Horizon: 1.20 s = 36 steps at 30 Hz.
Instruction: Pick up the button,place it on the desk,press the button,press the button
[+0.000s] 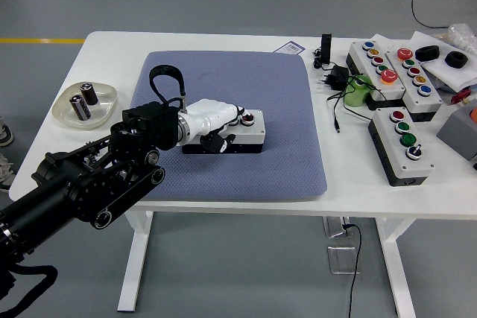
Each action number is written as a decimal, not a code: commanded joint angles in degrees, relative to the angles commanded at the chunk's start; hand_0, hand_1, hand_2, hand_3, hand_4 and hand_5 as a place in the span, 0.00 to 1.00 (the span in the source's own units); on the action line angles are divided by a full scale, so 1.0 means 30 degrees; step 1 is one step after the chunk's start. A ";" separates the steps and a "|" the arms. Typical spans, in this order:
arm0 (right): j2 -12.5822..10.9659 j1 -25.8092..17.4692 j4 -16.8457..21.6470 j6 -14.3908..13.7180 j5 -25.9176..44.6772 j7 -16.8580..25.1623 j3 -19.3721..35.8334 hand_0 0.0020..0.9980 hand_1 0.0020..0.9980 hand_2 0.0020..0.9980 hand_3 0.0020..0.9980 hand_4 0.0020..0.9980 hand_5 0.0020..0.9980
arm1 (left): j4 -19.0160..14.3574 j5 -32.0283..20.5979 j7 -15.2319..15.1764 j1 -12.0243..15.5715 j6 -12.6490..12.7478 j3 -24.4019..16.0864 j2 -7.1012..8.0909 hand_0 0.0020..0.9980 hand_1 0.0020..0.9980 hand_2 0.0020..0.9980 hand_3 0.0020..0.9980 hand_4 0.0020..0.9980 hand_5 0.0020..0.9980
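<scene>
One grey-topped, black-based button box on blue mat; left hand, fingers curled together, lies across its top.

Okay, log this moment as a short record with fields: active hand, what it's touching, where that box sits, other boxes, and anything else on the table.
active hand: left hand, white, laid over the box top
target: button box, white top, black base; red button visible by the fingertips
surface: blue mat on the white table
other boxes: three button boxes at the right
also: dish holding two dark cylinders, far left
right hand: not in view
</scene>
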 joint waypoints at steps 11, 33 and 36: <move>0.0016 0.0013 -0.0004 -0.0015 0.0009 0.0004 0.0008 0.63 0.54 0.57 0.63 0.23 0.24 | -0.1624 0.0025 -0.0322 0.0368 0.2021 -0.2266 0.0095 0.00 0.00 0.05 0.80 0.61 0.14; 0.0047 -0.0009 -0.0041 -0.0028 0.0300 -0.0039 -0.0309 0.63 0.54 0.57 0.63 0.23 0.24 | 0.1331 -0.7427 -0.4559 0.2624 0.7382 -0.7545 -0.0222 0.96 0.97 1.00 1.00 0.85 0.97; 0.0060 -0.0009 -0.0033 -0.0023 0.0357 -0.0048 -0.0370 0.63 0.54 0.57 0.63 0.23 0.24 | 0.1848 -0.9662 -0.3717 0.2971 0.7113 -0.7973 -0.0258 0.96 0.97 1.00 1.00 0.85 0.97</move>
